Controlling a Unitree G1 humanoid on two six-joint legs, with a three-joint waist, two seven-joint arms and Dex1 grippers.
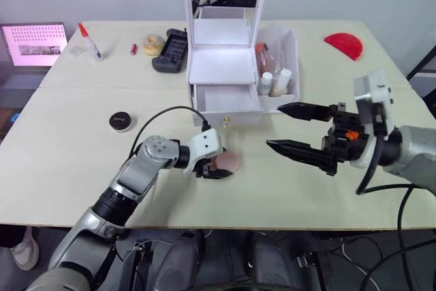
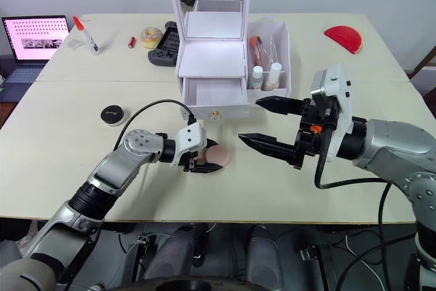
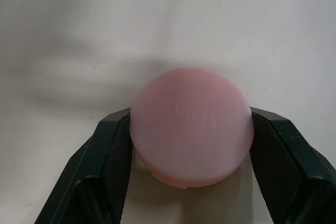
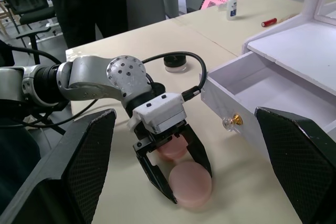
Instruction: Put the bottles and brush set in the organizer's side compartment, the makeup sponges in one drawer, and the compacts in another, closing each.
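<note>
I see the organizer (image 1: 225, 66) with one drawer (image 1: 228, 103) pulled out, apparently bare, and bottles (image 1: 272, 80) in its side compartment (image 1: 289, 66). Just before it, my left gripper (image 1: 219, 172) clasps a makeup sponge (image 3: 191, 127); my right gripper (image 1: 300, 127) gapes.

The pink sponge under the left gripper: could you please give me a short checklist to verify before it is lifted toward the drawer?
1. Left gripper fingers on both sides of the front makeup sponge: ok.
2. Grip firm enough to lift: cannot tell.
3. Second sponge free of the fingers: cannot tell; it lies right behind.
4. Lower drawer pulled open: ok.
5. Right gripper open, apart from the sponges: ok.
6. Bottles already in the side compartment: ok.
</note>
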